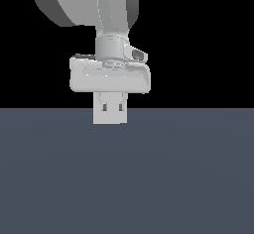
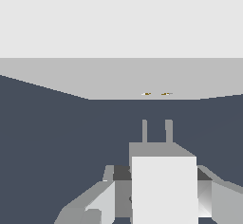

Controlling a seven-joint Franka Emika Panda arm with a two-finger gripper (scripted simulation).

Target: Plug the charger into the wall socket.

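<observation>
Exterior view: a pale grey, smooth-shelled robot arm descends from the top edge to a broad, rounded gripper body. Below that body hangs a light-grey rectangular face, flat and matte, in front of the line where the dark slate-blue floor meets a black background. The two fingers show as short pale tabs against this face. Whether this face is the charger or the socket plate cannot be told from this view.

Wrist view: the charger appears as a plain, sharp-edged block, near-white on its lit face and mid-grey on the adjoining one. Two thin, straight, parallel prongs rise from its far end. The block sits between the two grey fingers, one on each side, which close against its flanks; the claw is gripping the charger.

The wall socket stands beyond the prongs as a broad, flat, untextured light-grey surface that fills the far part of the view. Two tiny yellowish holes lie side by side close to its lower edge as seen here. The prongs point toward these holes and stand apart from them, with a band of dark floor visible between the prong tips and the plate.
</observation>
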